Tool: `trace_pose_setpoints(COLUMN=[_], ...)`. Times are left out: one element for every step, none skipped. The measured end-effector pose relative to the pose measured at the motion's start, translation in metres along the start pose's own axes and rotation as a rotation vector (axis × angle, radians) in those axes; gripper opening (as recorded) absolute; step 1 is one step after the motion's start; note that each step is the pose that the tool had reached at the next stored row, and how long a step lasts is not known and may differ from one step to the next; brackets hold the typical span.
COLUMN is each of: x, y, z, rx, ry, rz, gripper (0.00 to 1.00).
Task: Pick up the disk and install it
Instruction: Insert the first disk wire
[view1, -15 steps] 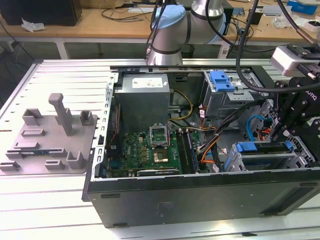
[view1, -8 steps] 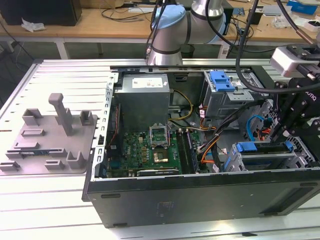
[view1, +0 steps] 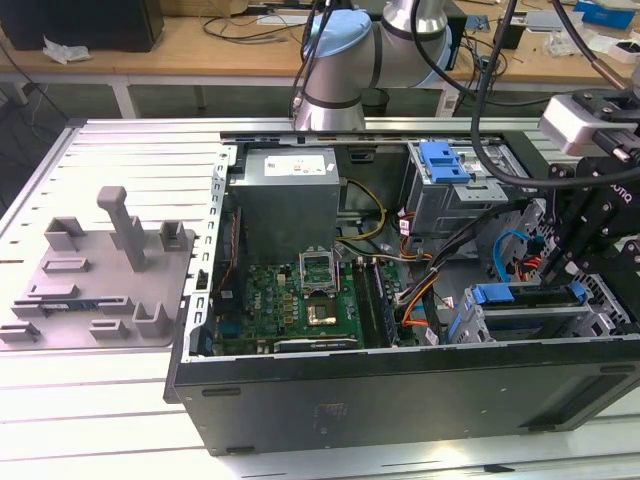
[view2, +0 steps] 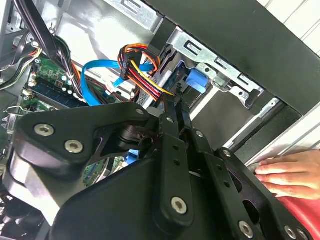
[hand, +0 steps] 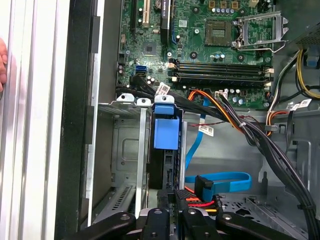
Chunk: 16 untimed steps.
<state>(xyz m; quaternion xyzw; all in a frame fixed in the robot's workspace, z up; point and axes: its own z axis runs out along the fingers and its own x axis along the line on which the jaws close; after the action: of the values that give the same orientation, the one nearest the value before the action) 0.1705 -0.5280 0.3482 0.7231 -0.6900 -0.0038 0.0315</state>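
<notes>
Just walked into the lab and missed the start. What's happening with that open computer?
A robot arm is working inside an open computer case. Its pincer sits at the metal drive cage, right at the disk with the blue carrier, which stands slotted in the bay. A person's hand rests on the table's edge. Cables run close by.

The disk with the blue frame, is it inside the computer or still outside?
Inside. The disk stands on edge in the metal drive cage within the computer case, the gripper at its end.
</notes>
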Motion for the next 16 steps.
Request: trace_pose_setpoints(x=[0.0,0.0,0.0,0.0,0.0,0.0,0.0,0.0,0.0,-0.0001,-0.0001,-0.0001,-0.0001,-0.0001,-0.0001,-0.0001], y=[0.0,0.0,0.0,0.0,0.0,0.0,0.0,0.0,0.0,0.0,0.0,0.0,0.0,-0.0001,-0.0001,-0.0001], z=[0.0001,0.0001,0.0004,0.0005,0.0006,0.0007,0.0008,0.001,0.0011,0.0013,0.0016,0.0018,0.0021,0.0027,0.0032,0.0035], rx=[0.0,0.0,-0.0001,-0.0001,-0.0001,-0.0001,-0.0001,-0.0001,-0.0001,-0.0001,-0.0001,-0.0002,-0.0001,-0.0002,-0.0001,-0.0002], ry=[0.0,0.0,-0.0001,-0.0001,-0.0001,-0.0001,-0.0001,-0.0001,-0.0001,-0.0001,-0.0001,-0.0003,-0.0002,-0.0002,-0.0003,-0.0003], rz=[0.0,0.0,0.001,0.001,0.001,0.001,0.002,0.002,0.002,0.003,0.003,0.003,0.003,0.004,0.004,0.004], gripper=[0.16,0.16,0.16,0.16,0.16,0.16,0.16,0.16,0.16,0.16,0.16,0.16,0.16,0.16,0.16,0.16])
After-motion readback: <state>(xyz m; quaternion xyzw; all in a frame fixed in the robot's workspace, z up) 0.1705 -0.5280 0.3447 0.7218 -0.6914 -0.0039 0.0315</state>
